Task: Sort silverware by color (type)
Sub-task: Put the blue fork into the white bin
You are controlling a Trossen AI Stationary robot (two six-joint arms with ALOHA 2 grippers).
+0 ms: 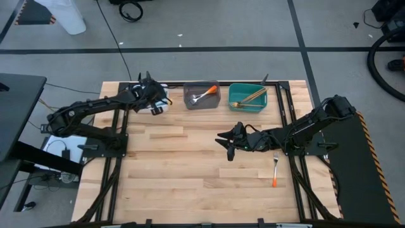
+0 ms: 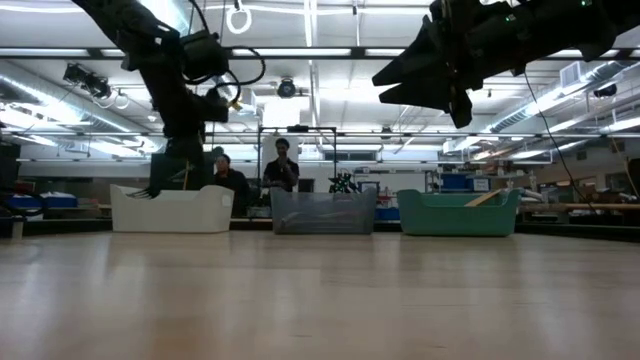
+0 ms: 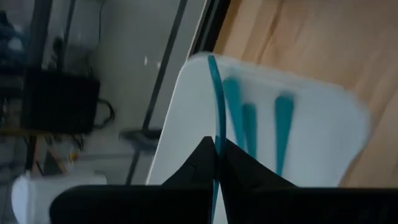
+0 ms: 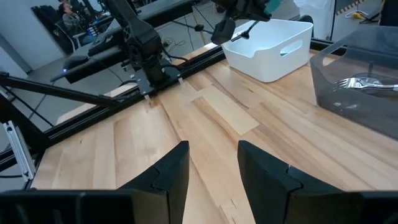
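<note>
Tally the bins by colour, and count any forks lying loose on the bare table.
White bin: 1
Grey bin: 1
Teal bin: 1
Loose fork, orange handle: 1
Total: 4

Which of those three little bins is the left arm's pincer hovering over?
The white bin, the leftmost one. The left pincer hangs above it, shut on a blue-handled utensil. The grey bin and teal bin have no arm over them.
</note>
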